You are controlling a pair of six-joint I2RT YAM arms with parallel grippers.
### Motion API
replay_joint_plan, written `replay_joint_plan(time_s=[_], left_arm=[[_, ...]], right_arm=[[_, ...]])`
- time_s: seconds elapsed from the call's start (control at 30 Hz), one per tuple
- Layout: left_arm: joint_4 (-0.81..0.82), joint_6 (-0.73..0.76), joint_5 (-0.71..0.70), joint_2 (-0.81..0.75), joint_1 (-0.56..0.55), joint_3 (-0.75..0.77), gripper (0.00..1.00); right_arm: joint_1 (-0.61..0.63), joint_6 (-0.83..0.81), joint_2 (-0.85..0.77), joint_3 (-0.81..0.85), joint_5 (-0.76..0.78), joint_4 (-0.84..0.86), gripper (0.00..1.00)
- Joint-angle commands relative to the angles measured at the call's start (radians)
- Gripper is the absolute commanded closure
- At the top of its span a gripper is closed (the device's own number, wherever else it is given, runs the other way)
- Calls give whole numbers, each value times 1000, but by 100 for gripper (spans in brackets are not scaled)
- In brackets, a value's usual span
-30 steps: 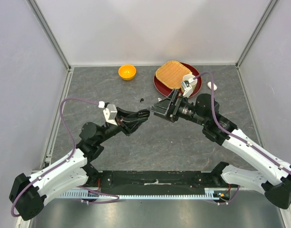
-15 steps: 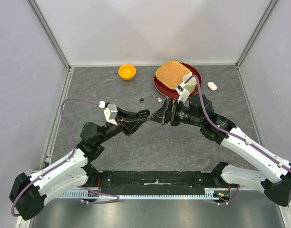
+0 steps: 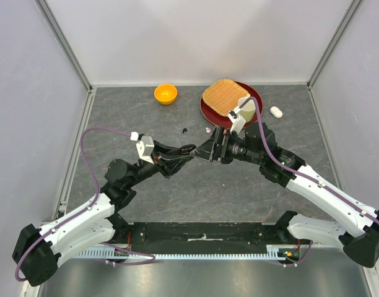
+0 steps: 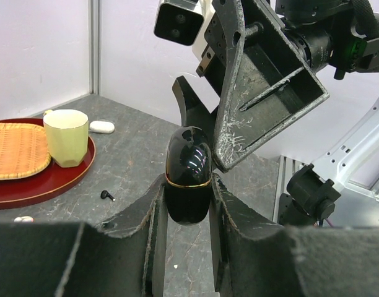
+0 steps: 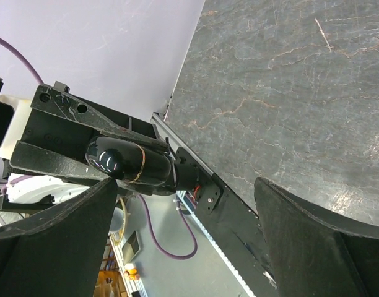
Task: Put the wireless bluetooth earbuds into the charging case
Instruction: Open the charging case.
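Note:
A glossy black charging case (image 4: 188, 174) with a gold band stands upright between the fingers of my left gripper (image 4: 188, 204), which is shut on its lower half. In the top view the case (image 3: 188, 148) is held above the table's middle. My right gripper (image 3: 205, 150) is open, its jaws wide, its fingertips right beside the case's top; the case (image 5: 130, 162) lies just beyond its left finger (image 5: 53, 235). A black earbud (image 4: 106, 195) and a white earbud (image 4: 22, 219) lie on the table, the black earbud (image 3: 185, 130) left of the white earbud (image 3: 207, 130).
A red plate (image 3: 256, 99) at the back carries a woven mat (image 3: 222, 94) and a pale cup (image 4: 66, 137). A white case (image 3: 275, 111) lies to its right. An orange bowl (image 3: 165, 93) sits at the back left.
My right gripper has moved down a little and turned, staying right beside the case. The left gripper holds the case almost where it was.

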Motion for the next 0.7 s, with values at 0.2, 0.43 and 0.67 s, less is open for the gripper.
replay_joint_plan(time_s=[0.2, 0.43, 0.67], left_arm=[[31, -20, 63, -12, -4, 6, 98], [9, -25, 85, -27, -2, -8, 98], [-14, -22, 82, -51, -2, -15, 98]], right_arm=[[1, 29, -2, -1, 28, 73, 2], [1, 51, -15, -21, 21, 119, 2], [1, 69, 4, -32, 8, 136, 2]])
